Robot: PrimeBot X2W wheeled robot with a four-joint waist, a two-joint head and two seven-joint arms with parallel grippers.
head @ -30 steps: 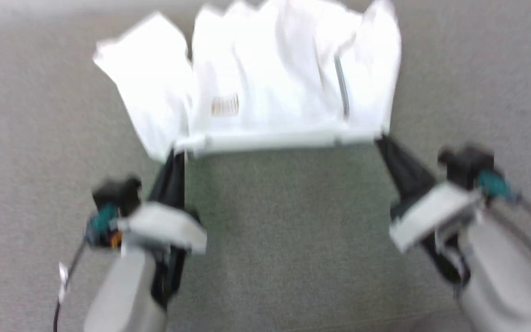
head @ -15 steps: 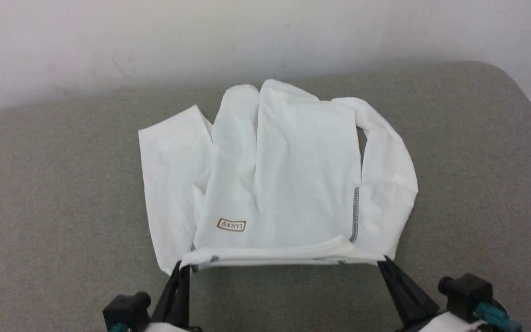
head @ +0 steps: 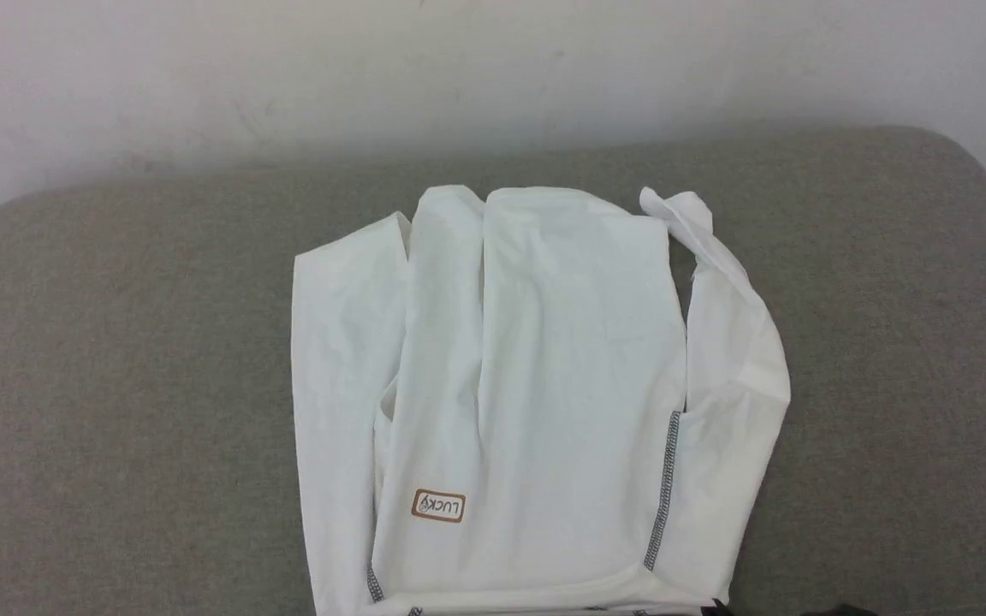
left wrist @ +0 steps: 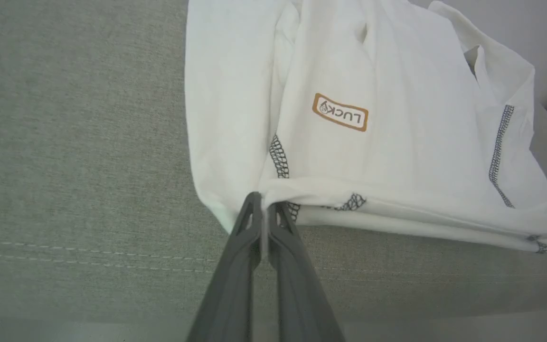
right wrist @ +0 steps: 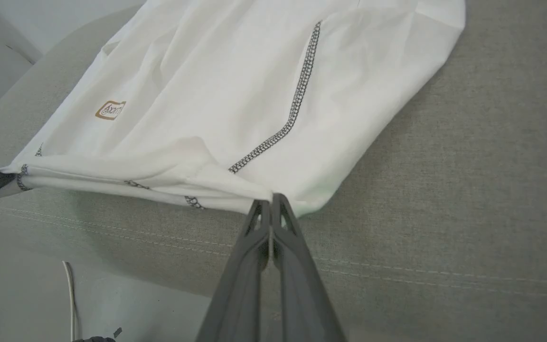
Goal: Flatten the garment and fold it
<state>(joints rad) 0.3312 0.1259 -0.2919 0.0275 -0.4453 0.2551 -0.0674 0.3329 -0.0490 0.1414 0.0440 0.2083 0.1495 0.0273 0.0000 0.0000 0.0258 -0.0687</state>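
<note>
Thin white long-sleeved top [head: 544, 359] is pinched by L gripper [left wrist: 265, 202] & R gripper [right wrist: 270, 200], either side of brown-edged logo patch [head: 439, 506]. Approx. flattened, sleeves lying out along both sides. Body fold is left.

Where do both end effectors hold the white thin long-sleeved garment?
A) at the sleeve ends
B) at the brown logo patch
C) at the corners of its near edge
C: the left end effector and the right end effector are each shut on one corner of the near edge of the white thin long-sleeved garment.

Possibly a home: grey upholstered cushion [head: 74, 342] against white wall [head: 202, 68].
</note>
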